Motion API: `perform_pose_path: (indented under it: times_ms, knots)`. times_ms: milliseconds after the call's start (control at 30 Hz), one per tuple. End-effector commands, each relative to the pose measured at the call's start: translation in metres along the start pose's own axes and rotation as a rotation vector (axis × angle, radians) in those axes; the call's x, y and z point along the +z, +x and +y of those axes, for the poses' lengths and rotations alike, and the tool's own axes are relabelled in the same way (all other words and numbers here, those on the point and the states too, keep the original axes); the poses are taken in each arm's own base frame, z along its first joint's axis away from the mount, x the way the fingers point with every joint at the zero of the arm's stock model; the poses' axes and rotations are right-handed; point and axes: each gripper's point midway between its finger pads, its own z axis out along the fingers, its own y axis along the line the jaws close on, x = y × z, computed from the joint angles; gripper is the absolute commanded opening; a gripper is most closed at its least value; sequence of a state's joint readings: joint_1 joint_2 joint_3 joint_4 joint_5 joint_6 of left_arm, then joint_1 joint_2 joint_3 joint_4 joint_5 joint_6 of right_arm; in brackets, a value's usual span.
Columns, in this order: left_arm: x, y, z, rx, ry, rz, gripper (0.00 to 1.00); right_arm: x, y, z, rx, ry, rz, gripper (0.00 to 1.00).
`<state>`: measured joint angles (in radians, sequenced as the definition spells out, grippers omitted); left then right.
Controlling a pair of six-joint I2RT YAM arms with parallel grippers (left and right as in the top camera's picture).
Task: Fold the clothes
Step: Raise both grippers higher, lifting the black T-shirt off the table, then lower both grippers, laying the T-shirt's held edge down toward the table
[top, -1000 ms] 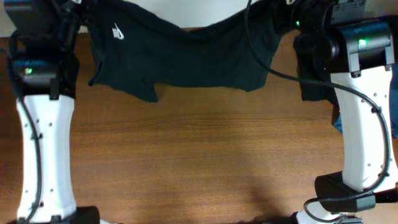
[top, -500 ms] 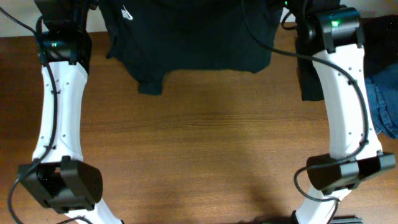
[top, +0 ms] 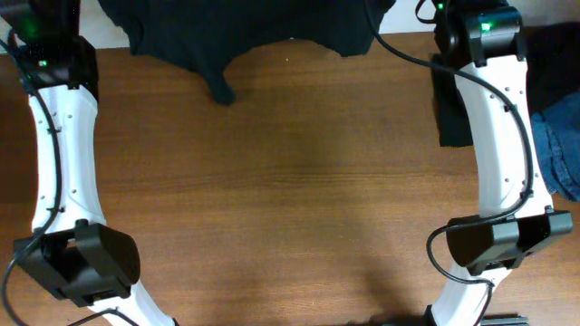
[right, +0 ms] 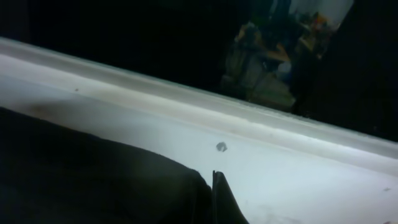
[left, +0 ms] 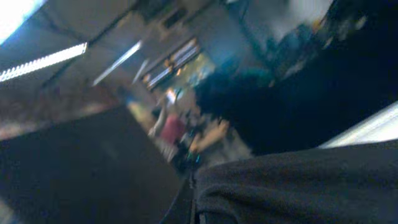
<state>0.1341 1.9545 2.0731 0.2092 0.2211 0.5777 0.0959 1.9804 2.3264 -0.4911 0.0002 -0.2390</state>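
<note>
Seems to be the spreading step, ahead of any fold. Holds the shirt (top: 245,36) stretched wide between left arm (top: 54,136) and right arm (top: 503,136) at the far edge of the table (top: 290,199), mostly cropped by the top of the overhead view, with one sleeve (top: 222,89) drooping over the wood. Cannot tell whether touching the top there or hanging just above.

At the left gripper (left: 193,202), tips pressed together, dark cloth bunched right against them. Same at the right gripper (right: 214,196): pressed together, black cloth alongside. Pinches the shirt on both sides, judging by the taut span; fingers too dark to make out singly.

Next, probably: draw both grips back toward the near side and lower together, keeping the span level, to lay the thin cloth flat on the middle of the table. Calls for matched pace left and right; otherwise risks dragging the shirt askew, bunching the loose sleeve under, or losing a pinch.

Smooth brown wood-grain top. A dark strip (top: 450,104) of cloth beside the right arm, blue denim (top: 557,154) at the right edge. Past the table, a white ledge (right: 280,162) in the right wrist view; blurred ceiling lights (left: 43,62) and clutter in the left.
</note>
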Motion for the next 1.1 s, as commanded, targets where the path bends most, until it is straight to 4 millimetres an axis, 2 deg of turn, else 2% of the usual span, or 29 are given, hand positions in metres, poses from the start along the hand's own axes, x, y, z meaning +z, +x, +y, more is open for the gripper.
perform_pose_path:
  times_ms: [0, 100, 233, 300, 400, 567, 700, 900, 1067]
  knots:
    - [-0.008, -0.045, -0.002, -0.033, 0.105, -0.125, 0.0, -0.006, -0.007, -0.011, 0.01, 0.027, -0.013, 0.04]
    - [-0.008, -0.024, -0.015, -0.065, 0.163, -0.035, 0.0, -0.005, 0.005, -0.008, 0.01, 0.014, 0.031, 0.04]
    - [-0.011, 0.034, -0.038, -0.124, 0.238, 0.163, 0.0, 0.001, 0.025, -0.003, -0.025, -0.003, 0.096, 0.04]
    - [-0.009, 0.062, -0.043, -0.124, 0.23, 0.231, 0.0, 0.005, 0.033, -0.001, -0.04, -0.009, 0.117, 0.04]
    - [-0.005, 0.089, -0.04, -0.082, 0.206, 0.272, 0.0, 0.007, 0.034, -0.001, -0.051, -0.01, 0.117, 0.04]
    - [-0.005, 0.098, -0.033, -0.06, 0.193, 0.274, 0.01, 0.008, 0.025, -0.004, -0.066, 0.004, 0.079, 0.04]
    - [-0.007, 0.103, -0.036, -0.067, 0.205, 0.296, 0.0, 0.008, 0.029, -0.003, -0.069, -0.001, 0.096, 0.04]
    - [-0.023, 0.13, -0.058, -0.114, 0.289, 0.426, 0.0, 0.005, 0.052, -0.002, -0.078, -0.02, 0.186, 0.04]
    - [-0.047, 0.156, -0.082, -0.175, 0.379, 0.572, 0.0, -0.005, 0.087, -0.003, -0.07, -0.047, 0.327, 0.04]
